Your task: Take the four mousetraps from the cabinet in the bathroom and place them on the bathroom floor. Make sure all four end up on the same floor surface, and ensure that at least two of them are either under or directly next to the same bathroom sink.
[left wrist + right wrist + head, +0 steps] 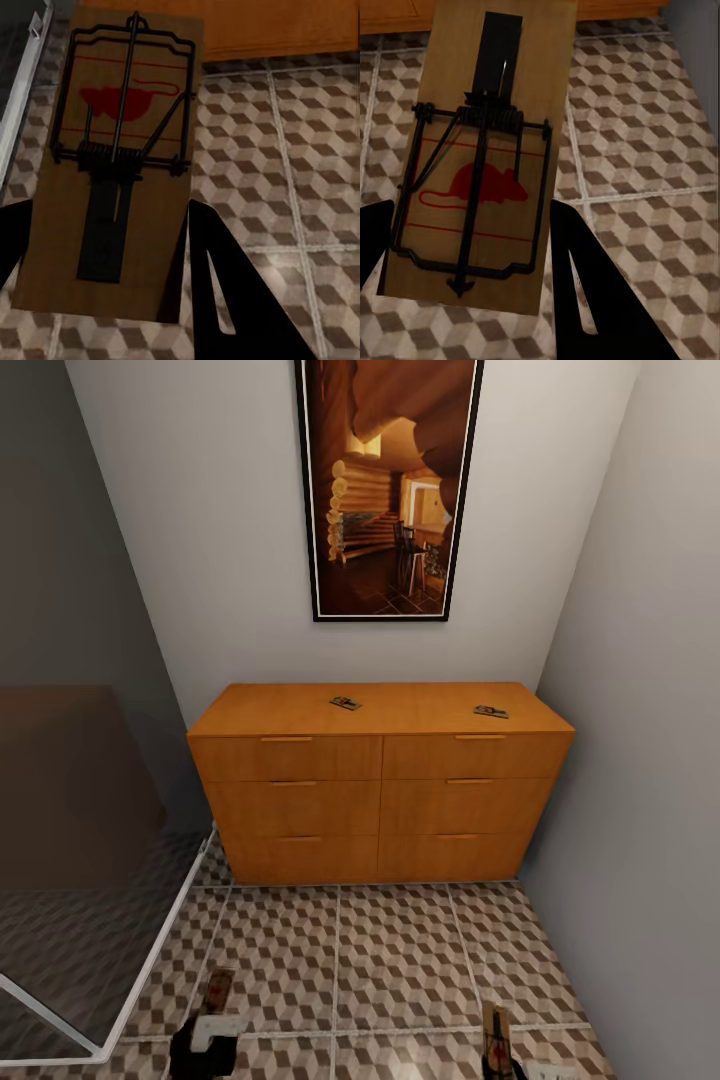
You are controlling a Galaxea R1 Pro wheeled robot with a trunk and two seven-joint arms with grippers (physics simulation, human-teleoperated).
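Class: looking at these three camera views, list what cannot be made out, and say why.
- Head view: both grippers, left and right, cut off by the bottom edge.
- Head view: two mousetraps on the cabinet, too small for detail.
- Drawer contents: hidden by closed fronts.

The cabinet point(380, 780) fills the far end between the grey walls. Its top is open from above, apart from two mousetraps point(346, 703) around the middle of its depth. The bathroom floor point(390, 950) before it lies open; a white-framed glass panel point(150, 960) bounds its left edge.
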